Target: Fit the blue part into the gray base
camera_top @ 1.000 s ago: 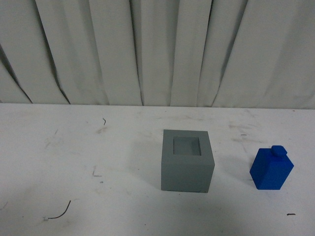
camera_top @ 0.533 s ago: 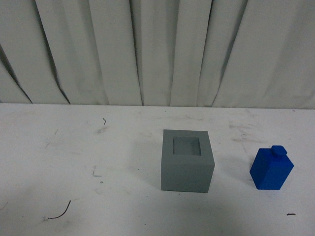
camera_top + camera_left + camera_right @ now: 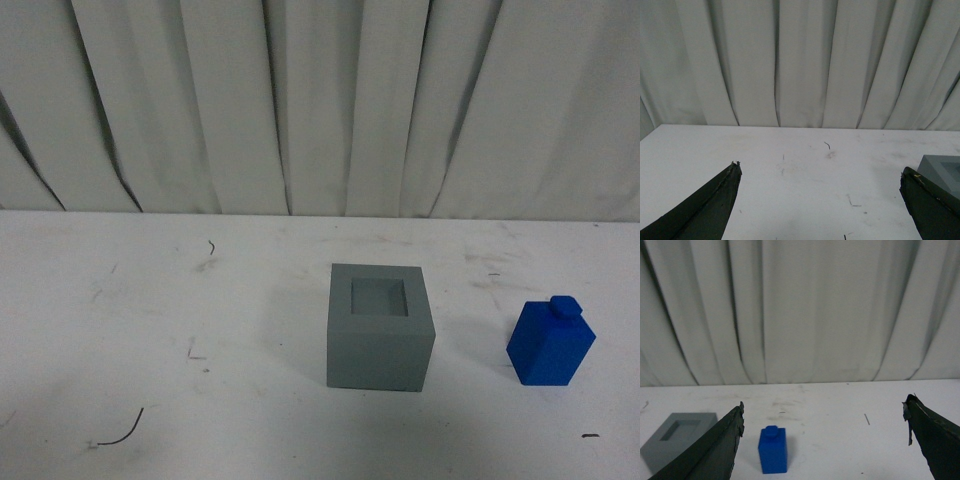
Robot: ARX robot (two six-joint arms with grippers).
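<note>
The gray base (image 3: pixel 381 327) sits on the white table (image 3: pixel 150 320) near the middle, its square recess facing up and empty. The blue part (image 3: pixel 552 344) stands upright to its right, apart from it, stud on top. No arm shows in the front view. In the right wrist view the blue part (image 3: pixel 773 449) stands ahead of my open, empty right gripper (image 3: pixel 823 410), nearer one finger, with the gray base (image 3: pixel 676 439) to the left of it. In the left wrist view my left gripper (image 3: pixel 820 170) is open and empty over bare table, the gray base (image 3: pixel 943 173) partly hidden behind one finger.
A pleated white curtain (image 3: pixel 320 100) closes off the back of the table. Small dark scraps and scuff marks lie on the table, one curved scrap (image 3: pixel 125 430) at the front left.
</note>
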